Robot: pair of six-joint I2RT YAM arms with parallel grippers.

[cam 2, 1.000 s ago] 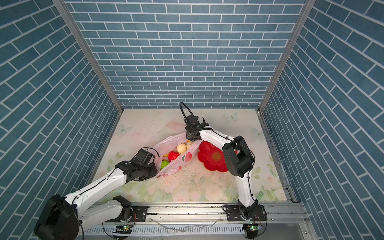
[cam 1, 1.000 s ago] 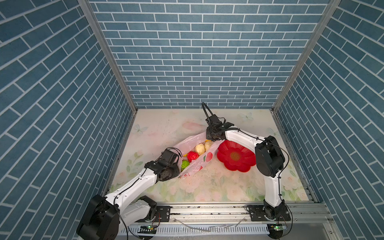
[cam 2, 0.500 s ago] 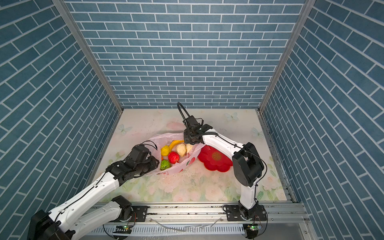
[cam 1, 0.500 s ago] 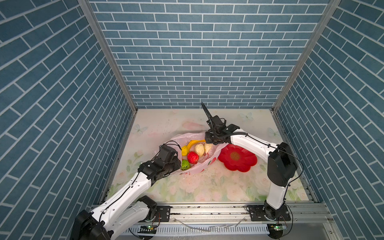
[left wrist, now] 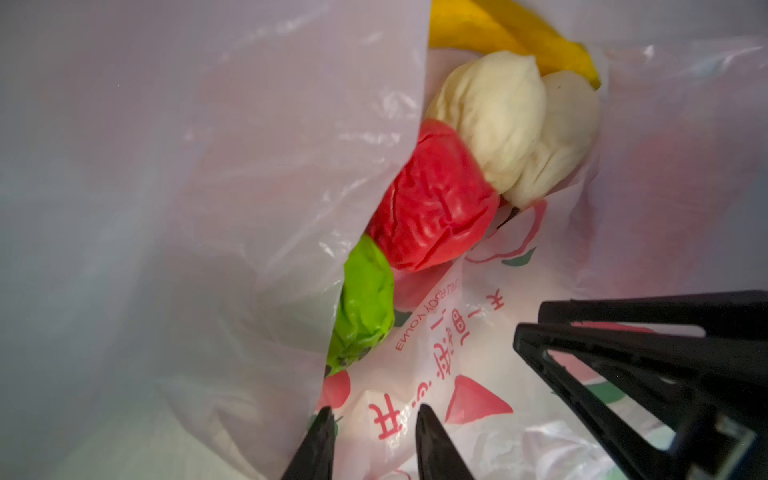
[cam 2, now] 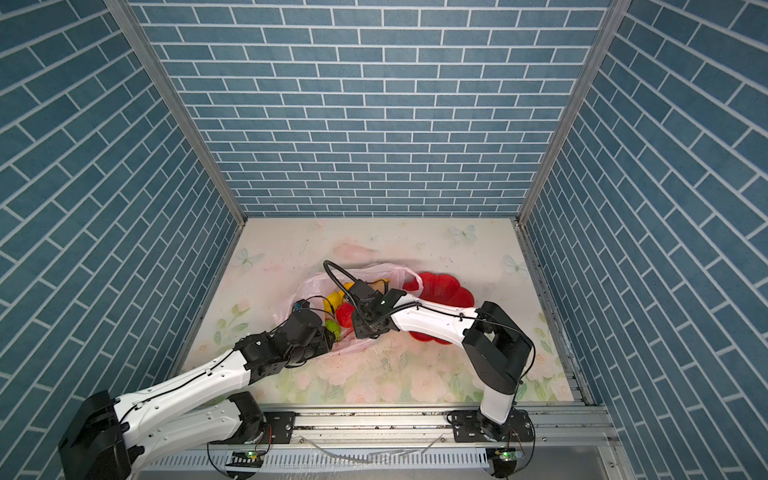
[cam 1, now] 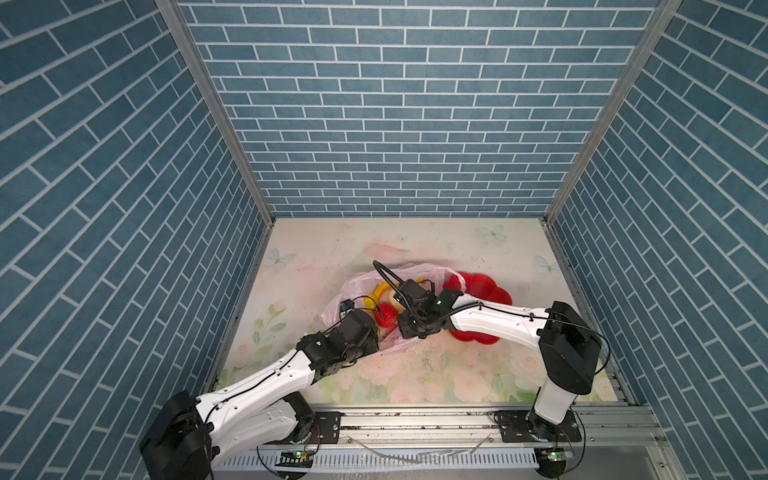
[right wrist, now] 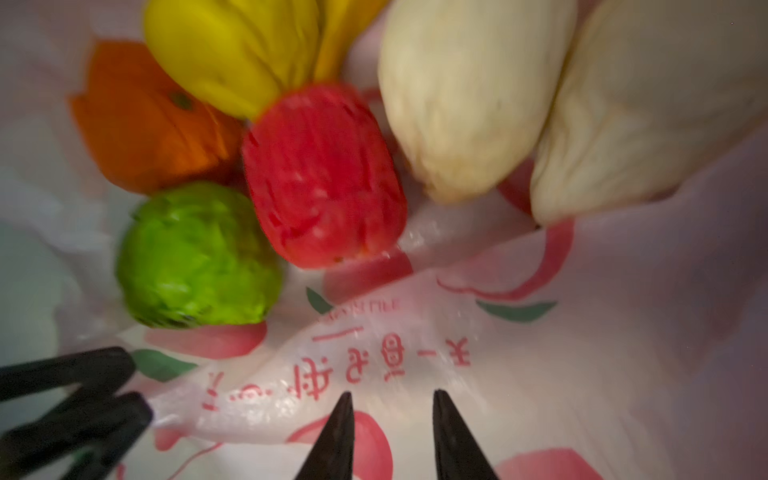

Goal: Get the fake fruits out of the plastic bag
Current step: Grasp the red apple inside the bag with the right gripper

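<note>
The pink plastic bag (cam 1: 432,272) (cam 2: 386,272) lies on the table with the fake fruits inside. In the right wrist view I see the red (right wrist: 324,174), green (right wrist: 195,253), orange (right wrist: 145,124) and yellow (right wrist: 232,45) fruits and two cream ones (right wrist: 461,91). The left wrist view shows the banana (left wrist: 519,33) behind the red fruit (left wrist: 436,208). My left gripper (left wrist: 374,413) (cam 1: 378,334) and right gripper (right wrist: 392,397) (cam 1: 405,328) sit side by side at the bag's near end. Both are open over the printed film (right wrist: 582,332), holding nothing.
A red flower-shaped dish (cam 1: 490,293) (cam 2: 449,291) lies right of the bag, partly under my right forearm. Blue brick walls close in the left, back and right. A metal rail (cam 1: 415,419) runs along the front edge.
My right gripper came from the bag's far end to its near end, beside the left gripper. The bag has dropped flatter on the table.
</note>
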